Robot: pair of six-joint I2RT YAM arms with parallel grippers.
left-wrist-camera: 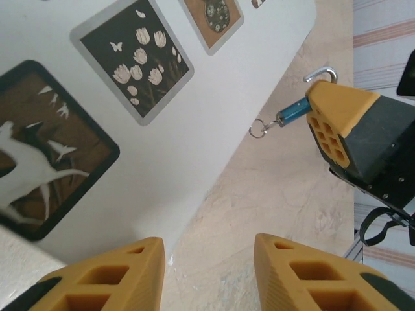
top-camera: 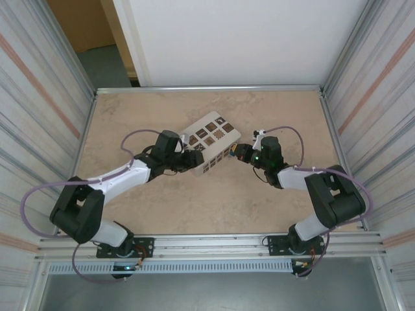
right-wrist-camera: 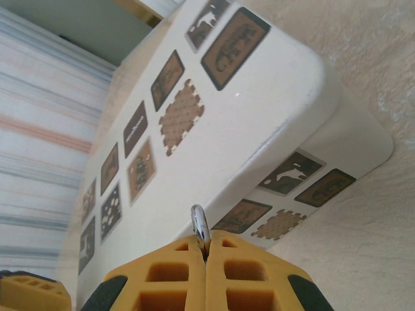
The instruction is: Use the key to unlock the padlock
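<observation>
My right gripper [right-wrist-camera: 206,249] is shut on the padlock. Its silver shackle [right-wrist-camera: 200,225] pokes out between the closed fingertips, close to the box's corner. In the left wrist view the padlock's blue body [left-wrist-camera: 293,111] sticks out beside the right gripper's yellow finger [left-wrist-camera: 336,123], with the shackle [left-wrist-camera: 322,73] above it. A small metal ring [left-wrist-camera: 258,128] hangs off the blue body's dark end; the key itself is not clear. My left gripper [left-wrist-camera: 207,249] is open with nothing between its fingers, raised well above the table beside the box. In the top view the left gripper [top-camera: 194,159] and right gripper [top-camera: 238,154] face each other.
A pale box with brown picture squares [top-camera: 209,139] lies mid-table between the two grippers, and its side wall [left-wrist-camera: 194,129] is close to my left fingers. Striped walls [top-camera: 39,97] enclose the table on both sides. Bare tabletop [top-camera: 214,207] stretches toward the near edge.
</observation>
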